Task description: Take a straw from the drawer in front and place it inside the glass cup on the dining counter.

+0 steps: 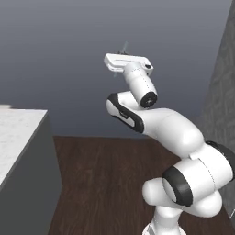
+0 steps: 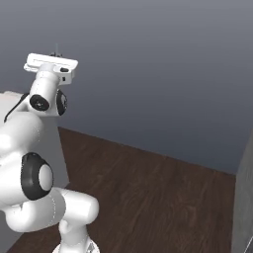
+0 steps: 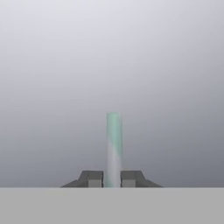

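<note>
Now the end effector (image 3: 113, 179) is clamped nearly shut on a pale green straw (image 3: 113, 144), which stands straight out between the dark fingertips (image 3: 92, 178). From the left base camera the arm is raised high, the white marble table (image 1: 18, 133) off to the left; no glass cup is visible. Carrying well probably means keeping the grip firm and the straw steady while bringing the hand round toward the table.
</note>
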